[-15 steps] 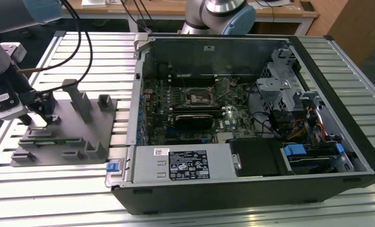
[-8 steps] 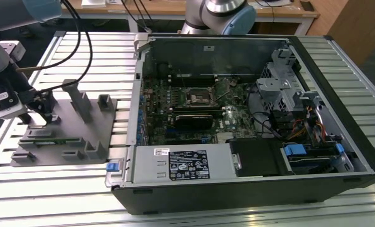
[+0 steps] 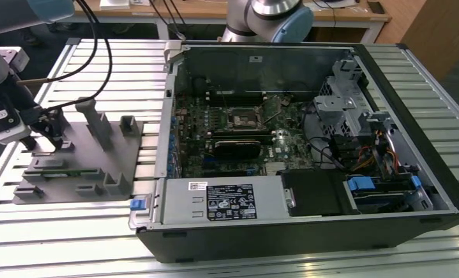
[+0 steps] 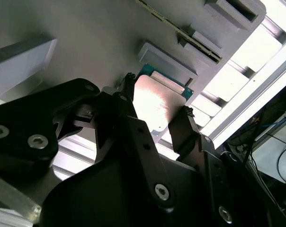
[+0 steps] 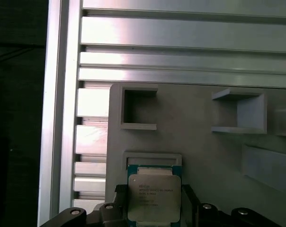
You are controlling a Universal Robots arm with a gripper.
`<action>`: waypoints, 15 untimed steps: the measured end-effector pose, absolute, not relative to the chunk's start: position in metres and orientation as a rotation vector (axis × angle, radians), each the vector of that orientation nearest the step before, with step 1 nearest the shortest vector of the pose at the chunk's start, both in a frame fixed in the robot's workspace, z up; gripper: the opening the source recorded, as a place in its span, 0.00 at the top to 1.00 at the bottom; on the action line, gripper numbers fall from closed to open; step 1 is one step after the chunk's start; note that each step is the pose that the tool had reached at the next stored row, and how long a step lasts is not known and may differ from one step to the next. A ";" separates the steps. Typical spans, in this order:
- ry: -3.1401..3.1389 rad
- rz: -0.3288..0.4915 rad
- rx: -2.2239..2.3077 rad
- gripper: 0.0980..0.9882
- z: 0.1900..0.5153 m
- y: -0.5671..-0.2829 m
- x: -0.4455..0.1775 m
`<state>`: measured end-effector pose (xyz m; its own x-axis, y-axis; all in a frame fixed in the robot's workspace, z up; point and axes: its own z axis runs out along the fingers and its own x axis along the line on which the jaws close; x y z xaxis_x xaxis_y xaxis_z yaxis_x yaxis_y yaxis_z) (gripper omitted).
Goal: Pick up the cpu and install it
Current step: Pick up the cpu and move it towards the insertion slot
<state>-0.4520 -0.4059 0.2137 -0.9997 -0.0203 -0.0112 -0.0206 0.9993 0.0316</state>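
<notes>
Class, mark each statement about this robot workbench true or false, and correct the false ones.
1. The silvery square cpu is at the grey plastic holder plate. True.
2. The black metal computer case is closed. False: its side is open, showing the green motherboard.
3. The gripper is at the cpu. True.
4. The cpu sits in the dark metal-framed socket. False: it is at the holder plate, outside the case.
5. The holder plate lies to the exterior view's right of the case. False: it lies to the left.
</notes>
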 end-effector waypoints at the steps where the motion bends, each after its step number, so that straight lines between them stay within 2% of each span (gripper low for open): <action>1: 3.130 0.050 -0.032 0.50 0.214 -0.406 -0.452; 15: 3.130 0.050 -0.032 0.50 0.221 -0.406 -0.452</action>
<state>-0.4520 -0.4059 0.2211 -0.9997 -0.0202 -0.0113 -0.0206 0.9993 0.0317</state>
